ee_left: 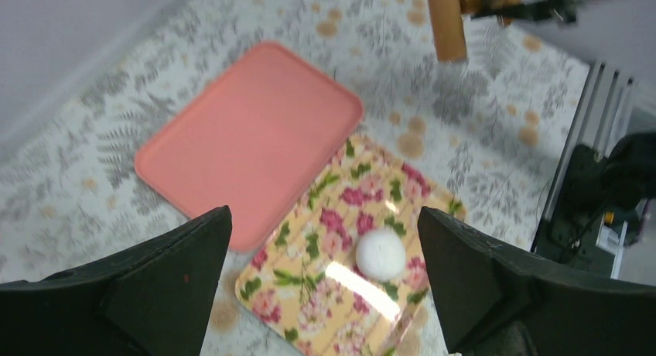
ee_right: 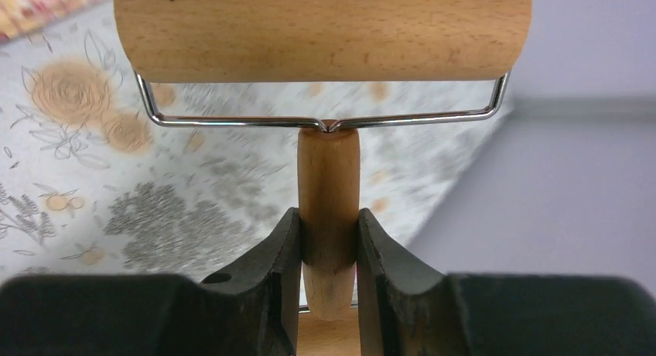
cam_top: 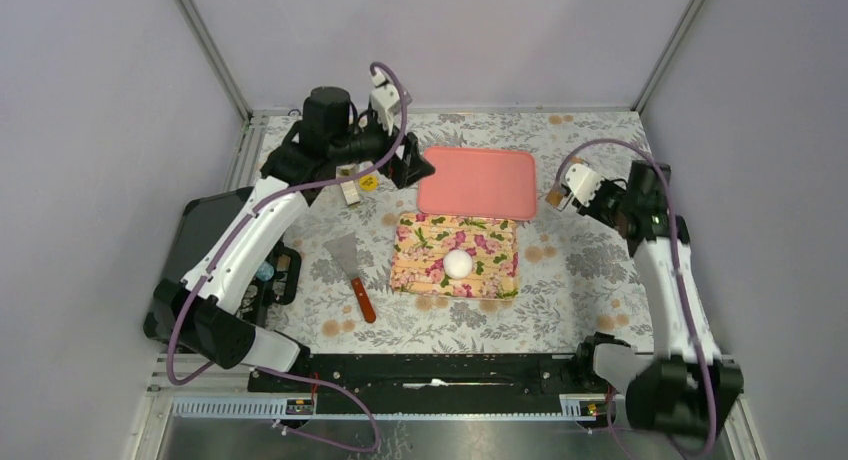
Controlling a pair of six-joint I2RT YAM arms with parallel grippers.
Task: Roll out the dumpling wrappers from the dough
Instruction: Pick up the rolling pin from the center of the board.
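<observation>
White dough (cam_top: 459,264), formed as a single smooth ball, rests on a floral mat (cam_top: 420,242). It lies close to the mat's centre, slightly toward the near edge. Nothing touches the ball, and its surface shows no flattening. The mat, yellow with pink flowers and green leaves, lies flat on the counter (cam_top: 590,270), which is covered in a grey leaf-patterned cloth with tan blossoms.

Directly behind the mat lies a pink tray (cam_top: 477,182), a rounded rectangle. Its near edge runs just beside the mat's far edge, and no clear gap is visible between them.

To the right of the tray, the rolling pin (ee_right: 322,31) is held above the counter, well apart from the dough. It consists of a pale wooden barrel on a bent wire yoke, with a short wooden handle. The right fingers (ee_right: 271,255) are clenched on that handle, one on either side, with the barrel crosswise beyond them.

The left fingers (ee_left: 178,271) stand spread wide and grasp nothing. They hover near the tray's left end, and their camera looks down across the tray and the mat to the dough.

Left of the mat, apart from it, a scraper (cam_top: 345,252) lies on the counter. It has a metal blade and a reddish-brown handle pointing toward the near edge. A black case (cam_top: 205,230) sits at the counter's left edge, partly under the left arm.
</observation>
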